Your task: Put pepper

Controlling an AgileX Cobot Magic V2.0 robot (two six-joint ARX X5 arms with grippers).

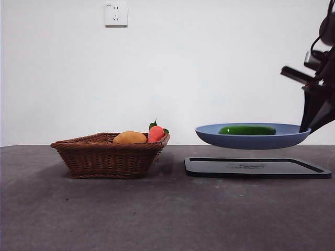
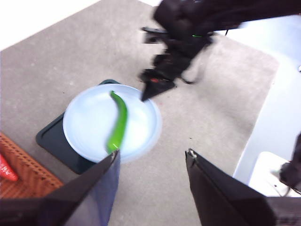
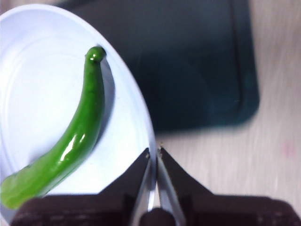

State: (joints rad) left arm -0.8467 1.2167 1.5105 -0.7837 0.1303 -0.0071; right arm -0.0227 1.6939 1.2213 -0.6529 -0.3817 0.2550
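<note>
The green pepper (image 1: 247, 130) lies in a blue plate (image 1: 209, 135) that hangs in the air above a dark tray (image 1: 256, 167). My right gripper (image 3: 154, 151) is shut on the plate's rim, and the pepper (image 3: 75, 139) curves across the plate (image 3: 33, 70) beside it. In the front view this gripper (image 1: 308, 128) comes in from the right edge. My left gripper (image 2: 150, 157) hovers open high above the table, apart from the plate (image 2: 89, 122) and the pepper (image 2: 118, 123), with nothing between its fingers.
A wicker basket (image 1: 104, 156) stands at the left with a yellow-orange item (image 1: 130, 138) and a red-orange item with green leaves (image 1: 156, 134) in it. The basket's corner (image 2: 23, 165) shows in the left wrist view. A wall socket (image 1: 115, 14) is on the white wall.
</note>
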